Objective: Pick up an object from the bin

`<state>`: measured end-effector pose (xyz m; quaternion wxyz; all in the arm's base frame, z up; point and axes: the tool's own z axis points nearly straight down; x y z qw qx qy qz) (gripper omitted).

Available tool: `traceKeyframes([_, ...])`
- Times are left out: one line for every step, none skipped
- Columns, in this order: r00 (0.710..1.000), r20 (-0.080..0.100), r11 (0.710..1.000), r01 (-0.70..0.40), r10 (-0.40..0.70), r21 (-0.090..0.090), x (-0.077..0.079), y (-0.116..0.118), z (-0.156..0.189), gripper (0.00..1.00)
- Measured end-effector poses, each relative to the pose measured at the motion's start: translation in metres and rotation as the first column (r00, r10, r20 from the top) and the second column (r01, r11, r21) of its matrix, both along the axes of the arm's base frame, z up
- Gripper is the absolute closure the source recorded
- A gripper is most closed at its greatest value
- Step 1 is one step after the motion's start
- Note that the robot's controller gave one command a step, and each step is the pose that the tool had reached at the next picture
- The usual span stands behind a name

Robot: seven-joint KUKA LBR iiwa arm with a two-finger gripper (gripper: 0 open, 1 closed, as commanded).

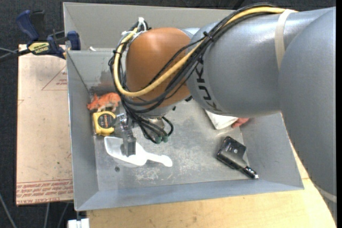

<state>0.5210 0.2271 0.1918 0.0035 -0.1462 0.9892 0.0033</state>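
Observation:
My gripper (128,146) hangs below the orange wrist cover at the bin's front left, right over the wide left end of a flat white plastic scoop (143,158) lying on the bin floor. Whether it touches the scoop I cannot tell. Just left of the gripper lies a yellow tape measure (104,122). An orange toy figure (105,99) lies behind the tape measure, against the left wall.
A black oblong device (235,156) lies at the bin's front right. A white crumpled piece with a red bit (224,121) shows under the arm at the right. The arm and its cables cover the bin's middle and back.

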Motion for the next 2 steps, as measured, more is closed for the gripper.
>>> traceKeyframes([1.000, 0.000, 1.000, 0.000, 0.000, 0.000, 0.000, 0.000, 0.000, 1.00])
traceKeyframes([1.000, 0.003, 1.000, -0.005, 0.005, 0.002, 0.007, 0.003, 0.069, 1.00])
